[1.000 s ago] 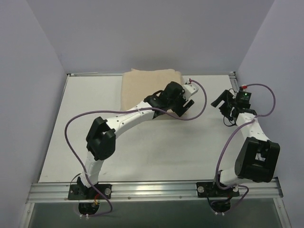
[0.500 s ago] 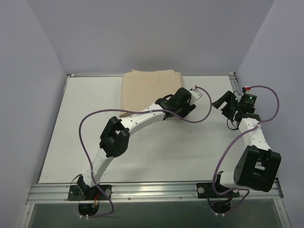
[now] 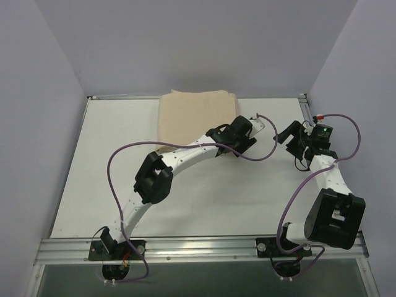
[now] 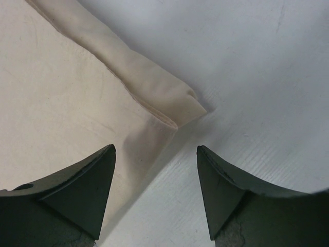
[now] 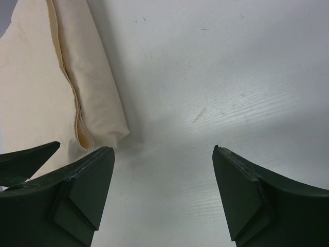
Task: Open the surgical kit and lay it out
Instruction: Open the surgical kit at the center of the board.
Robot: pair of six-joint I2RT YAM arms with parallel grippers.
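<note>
The left arm has stretched farther over the bench (image 3: 204, 192), bringing its tool (image 4: 156, 150) above the near right corner of the kit's cloth wrap (image 3: 195, 114).

The wrap lies folded shut at the far middle of the bench, with no tray or instruments showing. Its folded corner flap (image 4: 180, 105) sits just ahead of the left tool, which is spread and empty, one finger over cloth and the other over bare bench. The right tool (image 5: 163, 150), also spread and empty, hovers just right of the same edge. The risk I see is pinching several layers at once, which could drag the whole bundle instead of lifting one flap.
</note>
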